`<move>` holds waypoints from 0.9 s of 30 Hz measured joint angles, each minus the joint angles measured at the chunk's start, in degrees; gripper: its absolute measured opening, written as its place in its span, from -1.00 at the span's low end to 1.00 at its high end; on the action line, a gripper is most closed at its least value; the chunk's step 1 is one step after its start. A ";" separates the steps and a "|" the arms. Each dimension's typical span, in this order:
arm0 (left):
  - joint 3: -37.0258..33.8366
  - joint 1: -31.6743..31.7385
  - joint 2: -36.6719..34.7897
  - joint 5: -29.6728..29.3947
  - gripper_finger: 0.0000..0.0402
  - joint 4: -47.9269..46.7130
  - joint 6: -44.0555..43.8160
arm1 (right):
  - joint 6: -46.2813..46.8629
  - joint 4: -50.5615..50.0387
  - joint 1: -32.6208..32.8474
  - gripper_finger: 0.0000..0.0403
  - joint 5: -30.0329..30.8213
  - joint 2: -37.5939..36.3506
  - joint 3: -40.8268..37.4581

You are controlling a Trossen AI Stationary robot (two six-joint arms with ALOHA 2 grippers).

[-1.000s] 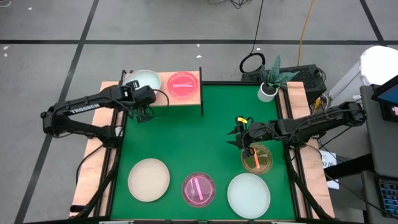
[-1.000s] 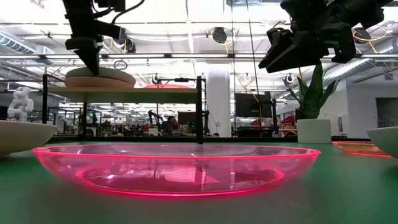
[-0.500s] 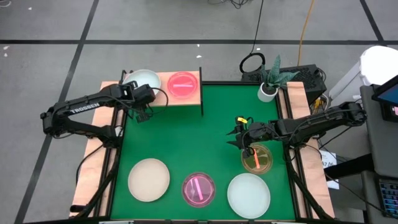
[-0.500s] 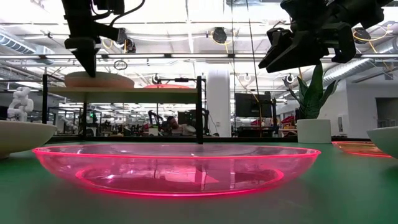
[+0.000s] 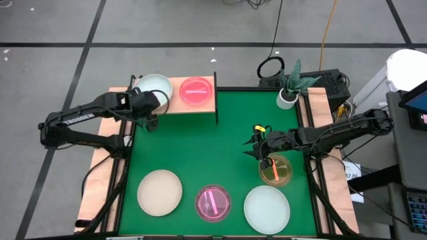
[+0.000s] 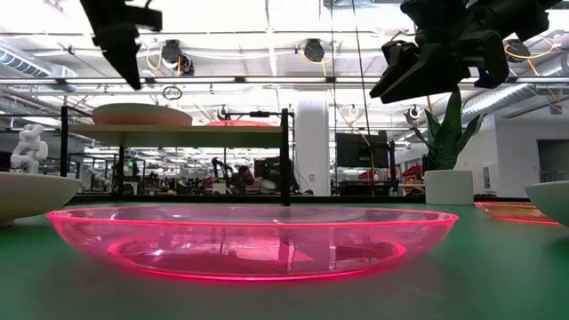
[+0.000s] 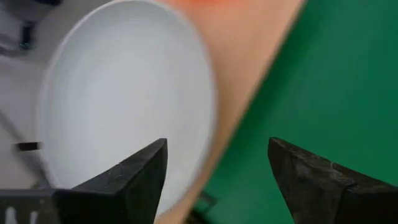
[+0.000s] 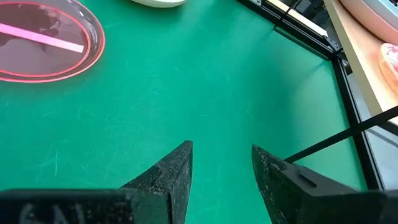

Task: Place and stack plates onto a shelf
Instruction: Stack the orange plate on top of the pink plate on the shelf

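The shelf [image 5: 179, 101] stands at the table's far left. A pale mint-white plate [image 5: 153, 85] lies flat on its left end and a pink translucent plate [image 5: 195, 91] on its right half. My left gripper [image 5: 151, 110] hangs open above the mint plate's near rim, clear of it [image 6: 120, 44]; its wrist view shows the plate [image 7: 118, 106] beyond the spread fingers. My right gripper [image 5: 257, 148] hovers open over the green table, beside an amber plate [image 5: 275, 170], with nothing between its fingers [image 8: 222, 165].
A cream plate [image 5: 159, 193], a magenta plate [image 5: 213, 203] and another pale plate [image 5: 267, 209] lie along the near edge. A potted plant [image 5: 287, 99] stands at the far right corner. Bare green cloth [image 5: 213, 150] lies between the shelf and the near plates.
My left gripper has opened and let go of the mint plate's near rim, then risen and drawn back a little toward the table's left edge. The plate has settled level on the shelf's left end.
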 joint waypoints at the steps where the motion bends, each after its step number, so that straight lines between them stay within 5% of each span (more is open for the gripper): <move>1: 0.00 -1.04 -0.58 1.06 0.41 0.33 -1.59 | 0.40 0.01 0.00 -0.28 -0.02 0.00 0.00; 7: -1.66 -9.15 -1.09 3.33 0.42 2.86 -11.12 | 4.51 -0.01 0.00 -0.28 -0.22 0.00 0.00; 15: -9.41 -23.18 -0.69 4.23 0.42 20.15 -11.85 | 13.31 -5.97 1.06 -0.28 1.23 0.00 0.00; 27: -19.15 -32.65 -0.63 -0.73 0.42 39.74 -12.05 | 30.67 -22.66 12.33 -0.28 -3.34 -0.20 2.08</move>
